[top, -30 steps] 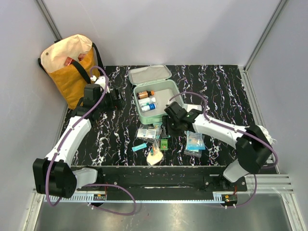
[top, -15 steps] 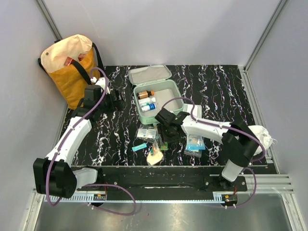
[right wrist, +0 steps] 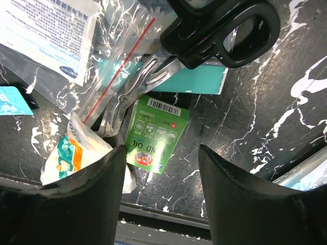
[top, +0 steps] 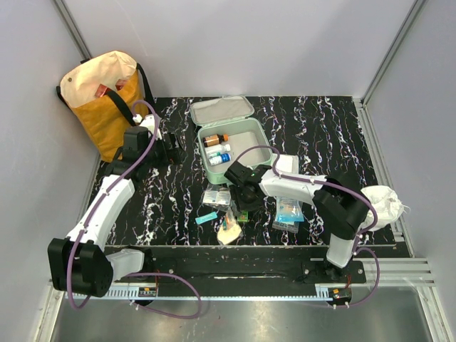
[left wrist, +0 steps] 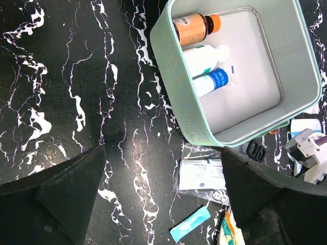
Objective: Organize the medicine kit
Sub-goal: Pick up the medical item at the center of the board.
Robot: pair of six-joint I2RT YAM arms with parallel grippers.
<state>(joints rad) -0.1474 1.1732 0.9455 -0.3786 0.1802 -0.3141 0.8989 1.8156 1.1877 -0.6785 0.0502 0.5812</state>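
Hovering my right claw (right wrist: 159, 153) over the loose clutter toward the front of the bench (top: 335, 135), I had its jaws apart and empty. They straddled a green oil sachet (right wrist: 156, 135) and, as far as I could judge, did not touch it. My left claw (left wrist: 162, 153) hung wide open and empty just left of the kit (left wrist: 180, 89). The kit sat open mid-bench, its lid (top: 222, 110) flopped back on the far side and three bottles (left wrist: 204, 56) lying along its left wall. I judged the kit light and soft-walled, so a pinch on the bare rim would likely buckle it. I'd take the near wall close to a corner, where the zip should stiffen it, or leave it where it sat and load into it, since shifting it could set the bottles rolling. The scissors (right wrist: 225, 30) ran their blades beside the seal of a clear zip bag (right wrist: 117, 56), and I could see the tips. From above, my right arm covered its own claw and some of the packets beneath. The kit's far end was cut off in the left wrist view, and most labels were too small to read.
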